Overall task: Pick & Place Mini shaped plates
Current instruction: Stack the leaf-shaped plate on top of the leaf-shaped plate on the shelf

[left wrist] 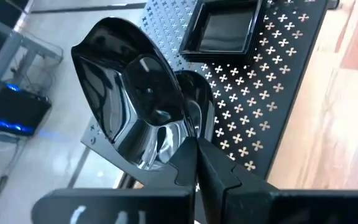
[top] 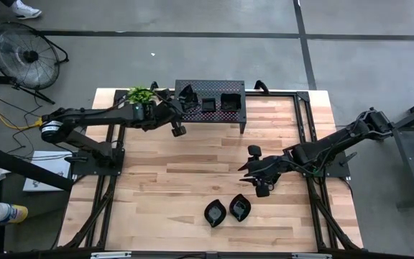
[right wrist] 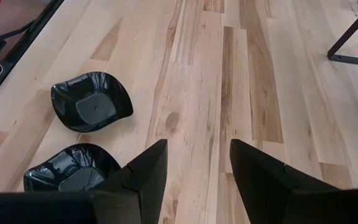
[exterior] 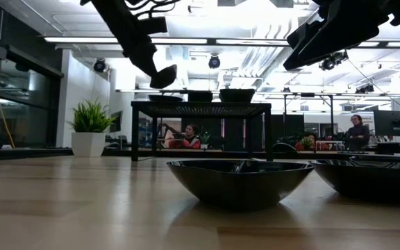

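Resting on pale wood table (top: 164, 180), two black dishes (top: 215, 213); fan (top: 26, 56) nearby.

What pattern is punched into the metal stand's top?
Rows of small cross-shaped holes in the black stand, clearest in the left wrist view.

Left tool (left wrist: 194, 162) closed, arm extended; right tool (right wrist: 197, 165) spread, hovering low.
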